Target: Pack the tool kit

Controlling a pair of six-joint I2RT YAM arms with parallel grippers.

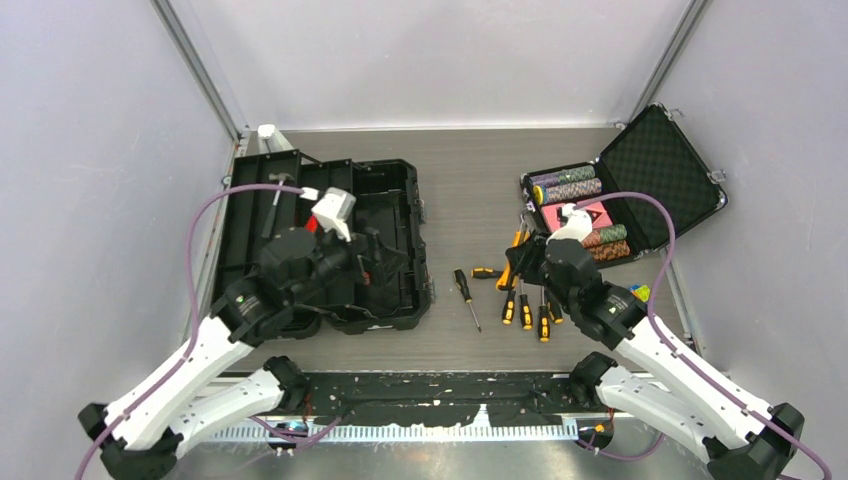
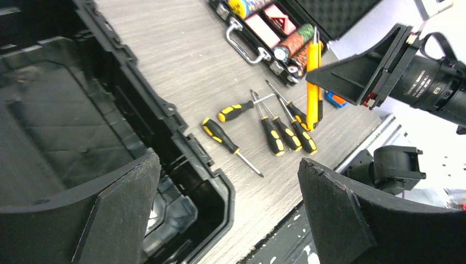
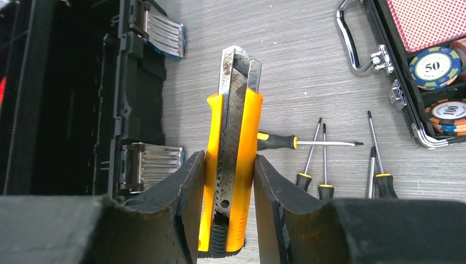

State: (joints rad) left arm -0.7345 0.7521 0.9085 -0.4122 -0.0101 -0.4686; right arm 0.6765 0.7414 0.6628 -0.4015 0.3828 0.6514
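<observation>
Toolbox [image 1: 388, 190], black and lying open, fills the left half of the overhead view, its lid laid flat toward the left edge. The left gripper [image 2: 229, 159] hangs over the toolbox's right-hand part with its jaws spread wide and nothing between them. Right of centre, the right gripper [image 3: 229, 155] is clamped on a yellow utility knife [image 3: 233, 110]. Its fingers press the knife's two sides, and the stained snap-off blade points toward the top of the wrist frame. Black-and-yellow screwdrivers [image 1: 527, 310] lie on the grey table [image 1: 470, 170] between the toolbox and an open poker chip case [image 1: 655, 160] at the upper right. One of them lies apart, nearer the toolbox.
</observation>
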